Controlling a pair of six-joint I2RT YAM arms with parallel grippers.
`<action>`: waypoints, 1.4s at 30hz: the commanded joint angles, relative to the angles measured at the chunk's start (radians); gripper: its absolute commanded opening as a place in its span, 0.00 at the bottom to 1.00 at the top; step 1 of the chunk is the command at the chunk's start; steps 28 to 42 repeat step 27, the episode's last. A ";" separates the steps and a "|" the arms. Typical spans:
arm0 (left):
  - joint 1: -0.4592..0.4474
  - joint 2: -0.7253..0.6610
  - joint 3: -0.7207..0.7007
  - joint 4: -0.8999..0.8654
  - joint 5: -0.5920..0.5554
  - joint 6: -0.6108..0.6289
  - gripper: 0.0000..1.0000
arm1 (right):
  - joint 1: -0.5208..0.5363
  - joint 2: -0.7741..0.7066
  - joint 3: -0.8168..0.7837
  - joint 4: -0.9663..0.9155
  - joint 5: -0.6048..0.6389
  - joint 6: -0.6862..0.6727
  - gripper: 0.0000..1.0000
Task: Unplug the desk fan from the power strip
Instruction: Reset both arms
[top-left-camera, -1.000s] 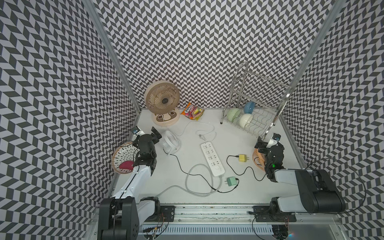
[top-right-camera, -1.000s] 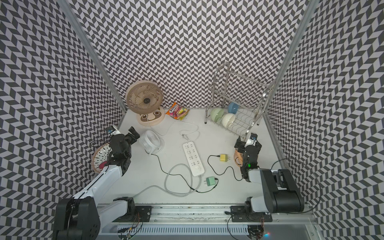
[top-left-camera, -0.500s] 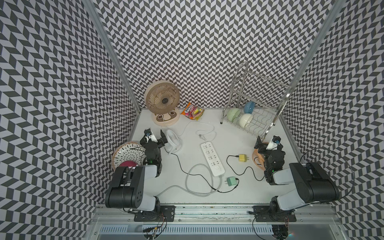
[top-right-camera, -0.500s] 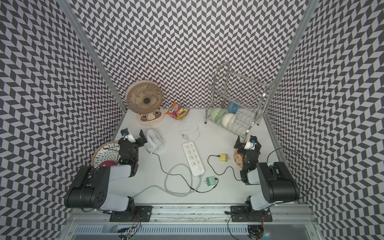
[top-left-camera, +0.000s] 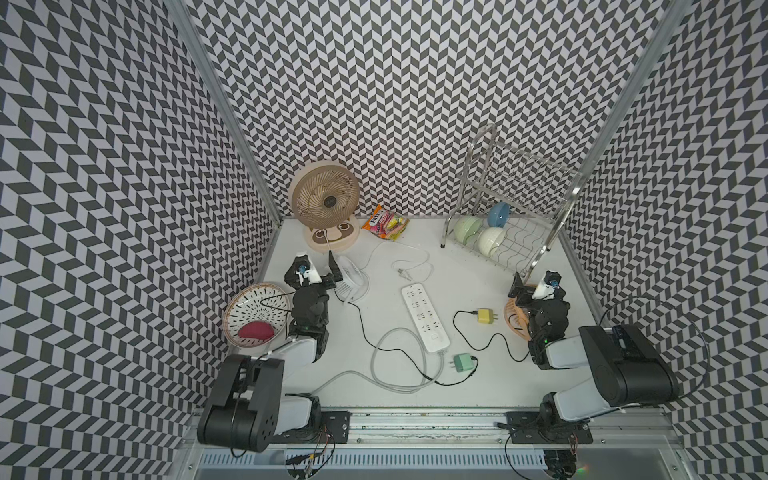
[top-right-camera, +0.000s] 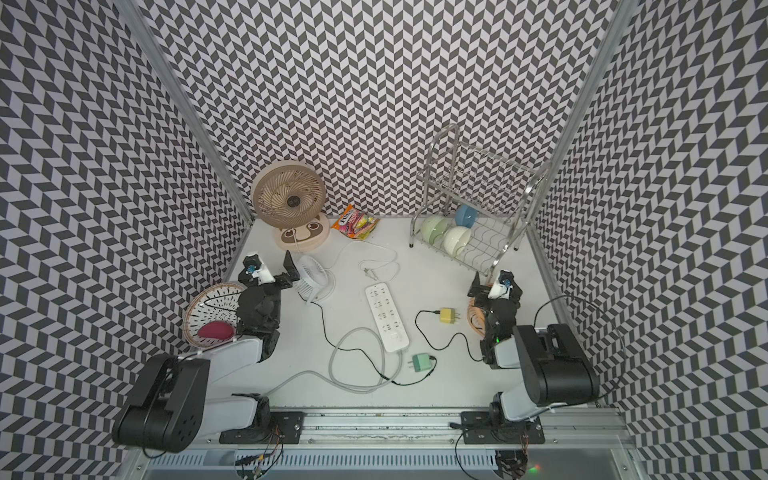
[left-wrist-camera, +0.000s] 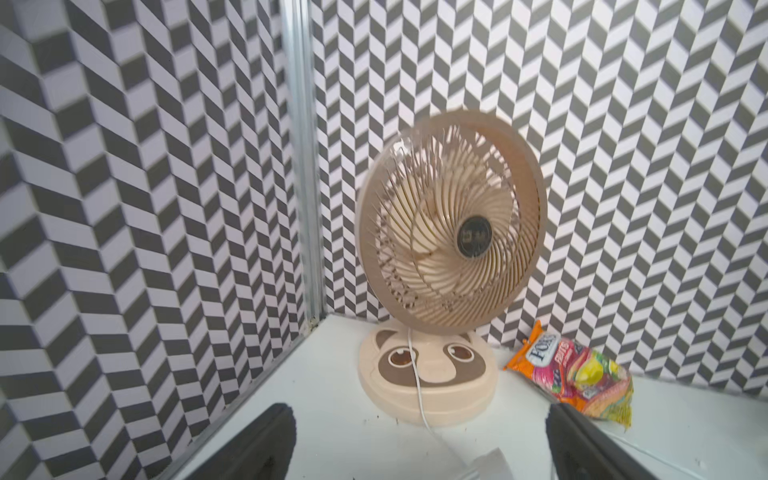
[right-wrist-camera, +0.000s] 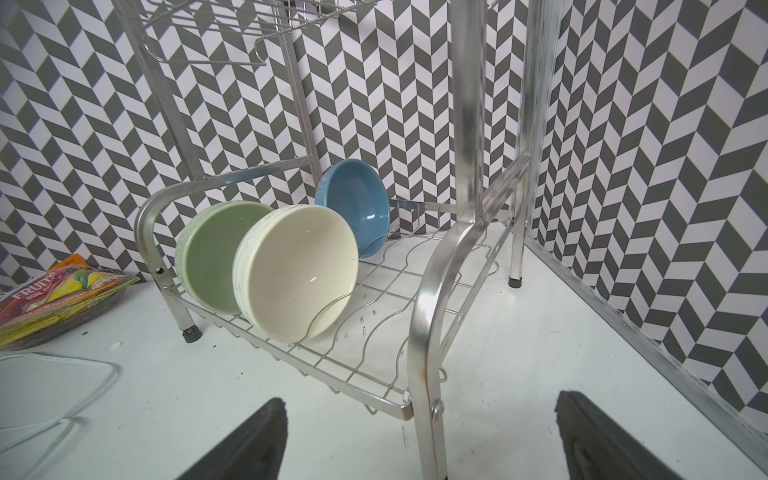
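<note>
Both arms are folded at the table's edges, the left gripper (top-left-camera: 312, 271) and right gripper (top-left-camera: 537, 286) spread wide and empty. The left arm is moving and the right one is still; the power strip (top-left-camera: 424, 316) lies mid-table with nothing plugged in. The beige fan's (top-left-camera: 325, 199) white plug (top-left-camera: 402, 273) rests loose just beyond its far end.

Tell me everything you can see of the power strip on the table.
The power strip is a long, flat white bar, plastic by its look, with rows of sockets on its upper face. It lies flat and slantwise near the middle of the white table. No plug shows in any socket. Its thick pale grey cord leaves the near end and loops on the table.
</note>
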 joint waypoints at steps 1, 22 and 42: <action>0.005 0.031 -0.084 -0.022 -0.083 0.008 1.00 | 0.007 -0.012 0.009 0.001 0.008 -0.007 1.00; 0.090 0.298 -0.063 0.152 0.103 -0.001 1.00 | 0.007 -0.012 0.009 0.000 0.007 -0.007 1.00; 0.089 0.288 -0.081 0.177 0.105 0.001 1.00 | 0.006 -0.012 0.009 0.001 0.008 -0.006 1.00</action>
